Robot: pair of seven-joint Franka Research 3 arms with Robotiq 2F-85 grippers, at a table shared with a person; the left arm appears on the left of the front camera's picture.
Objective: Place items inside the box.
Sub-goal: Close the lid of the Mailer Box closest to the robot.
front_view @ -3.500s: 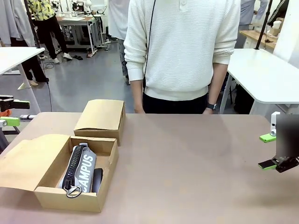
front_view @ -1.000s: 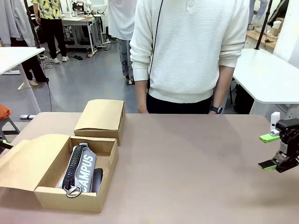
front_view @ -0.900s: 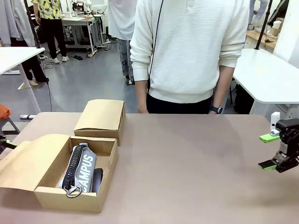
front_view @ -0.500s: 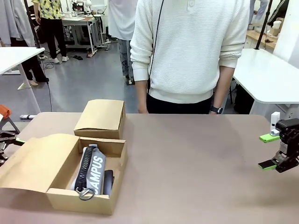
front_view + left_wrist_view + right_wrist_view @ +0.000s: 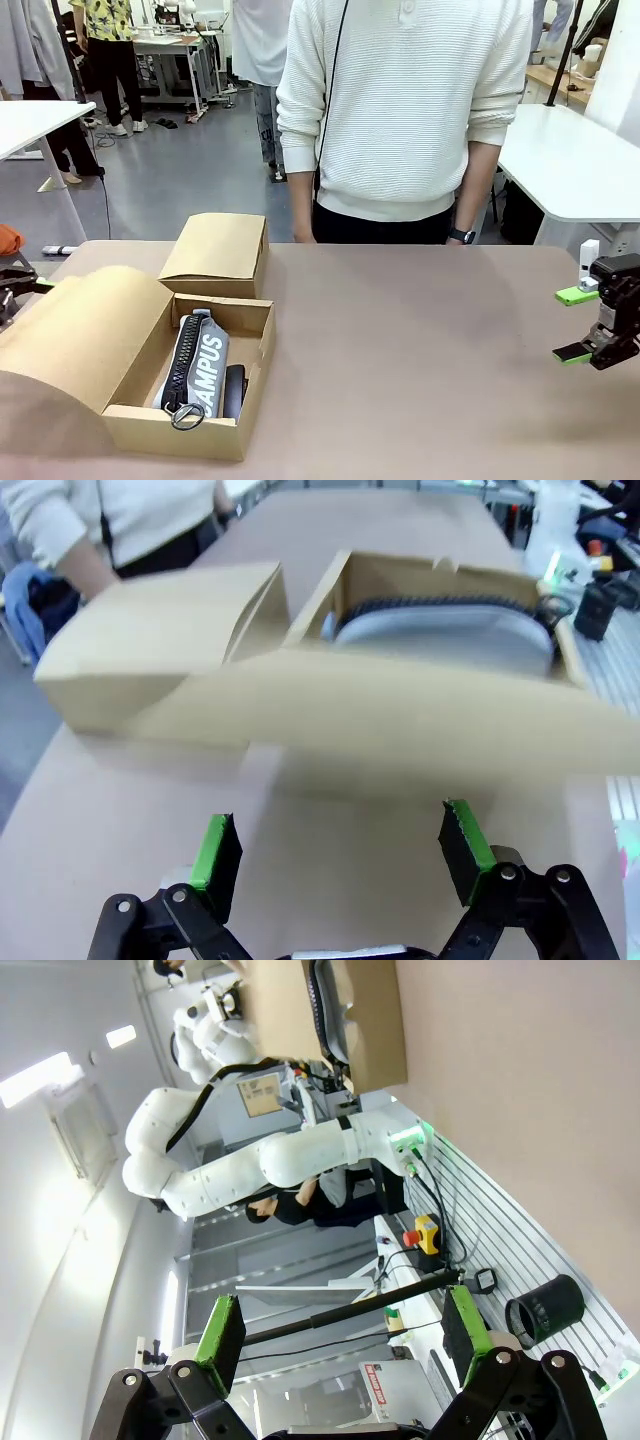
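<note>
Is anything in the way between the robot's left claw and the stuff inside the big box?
Yes. In the left wrist view the box's flap lid stretches across in front of the open left gripper, between it and the pencil case lying inside the box. In the front view the flap bulges up.

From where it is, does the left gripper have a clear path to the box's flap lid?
Probably yes: the open left gripper faces the raised flap lid with bare table between them.

Brown box (image 5: 180,430) — grey pencil case (image 5: 203,360).
</note>
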